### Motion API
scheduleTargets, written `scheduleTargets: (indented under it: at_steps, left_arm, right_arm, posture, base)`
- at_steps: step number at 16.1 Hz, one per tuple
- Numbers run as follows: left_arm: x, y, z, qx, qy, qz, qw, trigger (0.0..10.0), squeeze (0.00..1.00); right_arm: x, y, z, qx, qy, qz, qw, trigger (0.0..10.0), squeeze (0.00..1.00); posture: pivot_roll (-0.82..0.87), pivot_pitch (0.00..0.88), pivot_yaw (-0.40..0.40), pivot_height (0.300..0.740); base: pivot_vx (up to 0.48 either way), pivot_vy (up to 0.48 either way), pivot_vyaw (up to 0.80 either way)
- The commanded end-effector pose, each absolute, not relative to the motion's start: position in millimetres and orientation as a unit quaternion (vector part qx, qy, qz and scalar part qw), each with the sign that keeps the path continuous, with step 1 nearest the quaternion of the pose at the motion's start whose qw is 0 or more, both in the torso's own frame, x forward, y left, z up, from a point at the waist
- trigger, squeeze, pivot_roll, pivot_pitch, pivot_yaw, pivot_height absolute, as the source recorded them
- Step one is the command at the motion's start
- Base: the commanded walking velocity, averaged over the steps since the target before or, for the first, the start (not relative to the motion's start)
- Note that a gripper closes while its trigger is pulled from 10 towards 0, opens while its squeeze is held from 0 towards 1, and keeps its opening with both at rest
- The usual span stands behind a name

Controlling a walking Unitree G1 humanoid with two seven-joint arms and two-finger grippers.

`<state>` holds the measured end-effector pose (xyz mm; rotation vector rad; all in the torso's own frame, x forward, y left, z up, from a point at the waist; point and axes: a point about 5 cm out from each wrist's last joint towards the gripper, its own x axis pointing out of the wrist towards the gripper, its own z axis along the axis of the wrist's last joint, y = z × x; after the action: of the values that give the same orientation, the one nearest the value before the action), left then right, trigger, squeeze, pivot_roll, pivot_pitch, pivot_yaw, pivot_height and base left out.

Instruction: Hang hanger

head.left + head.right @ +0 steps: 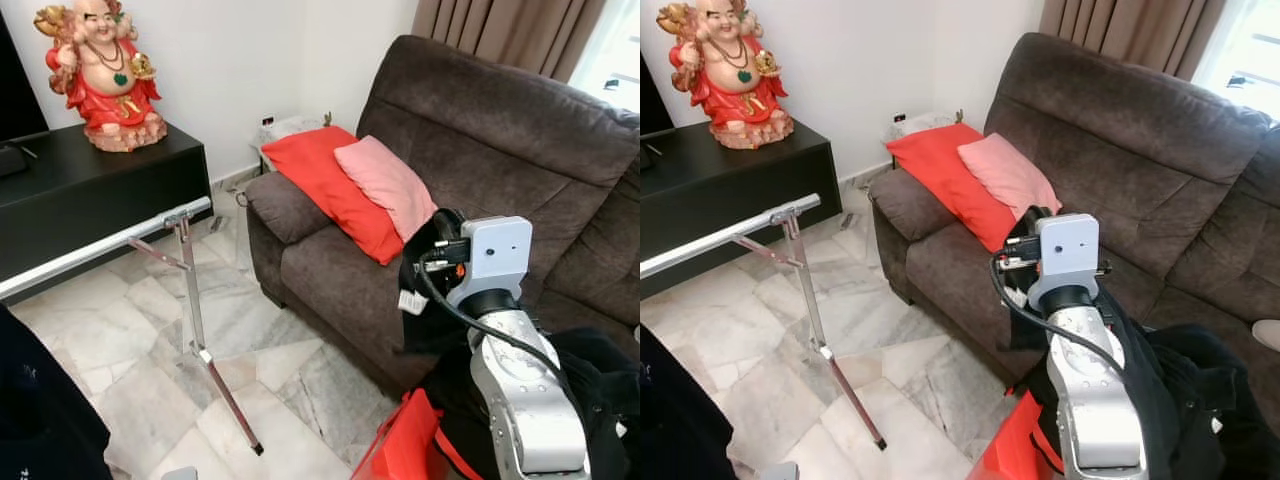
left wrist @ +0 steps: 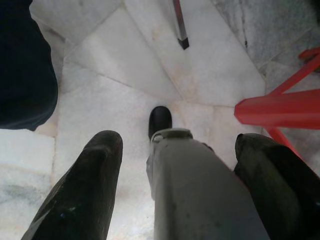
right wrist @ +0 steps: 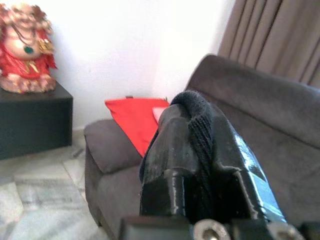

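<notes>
While right gripper (image 3: 192, 145) clamps black garment (image 1: 1185, 400) hanging downward, left gripper (image 2: 172, 165) spread, idle.

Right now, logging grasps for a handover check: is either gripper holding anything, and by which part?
The right gripper pinches a fold of black garment between its fingers. The left gripper is open and holds nothing.

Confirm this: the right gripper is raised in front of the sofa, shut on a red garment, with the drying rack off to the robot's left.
Not quite: the garment pinched in the right gripper is black, not red, as the right wrist view shows. The rest holds: the gripper is raised in front of the sofa, and the drying rack stands off to the robot's left.
</notes>
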<state>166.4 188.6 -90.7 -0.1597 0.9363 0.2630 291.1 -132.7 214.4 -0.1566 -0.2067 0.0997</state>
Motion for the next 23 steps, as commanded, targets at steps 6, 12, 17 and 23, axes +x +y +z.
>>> scheduleTargets:
  at_steps: [6, 12, 17, 23]
  left_arm:
    - [155.6, 191.8, -94.3, -0.067, 0.455, 0.116, 0.881, 10.0, 0.00]
    - [152.9, 193.7, -95.0, -0.062, 0.458, 0.110, 0.880, 10.0, 0.00]
    - [150.1, 194.8, -96.0, -0.063, 0.462, 0.114, 0.877, 10.0, 0.00]
    - [149.4, 195.1, -95.9, -0.062, 0.458, 0.113, 0.880, 10.0, 0.00]
  right_arm:
    - [285.3, -104.2, 234.1, -0.099, -0.170, 0.125, 0.972, 10.0, 0.00]
    - [260.3, -64.9, 233.5, -0.100, -0.161, 0.373, 0.908, 10.0, 0.00]
    - [222.8, -43.8, 234.4, -0.087, -0.149, 0.593, 0.787, 10.0, 0.00]
    - [316.6, -53.8, 225.3, -0.145, -0.084, 0.310, 0.936, 10.0, 0.00]
  posture:
    - [-0.10, 0.017, -0.026, 0.740]
    - [-0.11, 0.068, -0.016, 0.740]
    - [-0.10, 0.092, -0.011, 0.740]
    - [-0.08, 0.098, -0.016, 0.740]
  base:
    - [0.000, 0.000, 0.35]
    - [0.000, 0.000, 0.27]
    - [0.000, 0.000, 0.00]
    - [0.000, 0.000, 0.00]
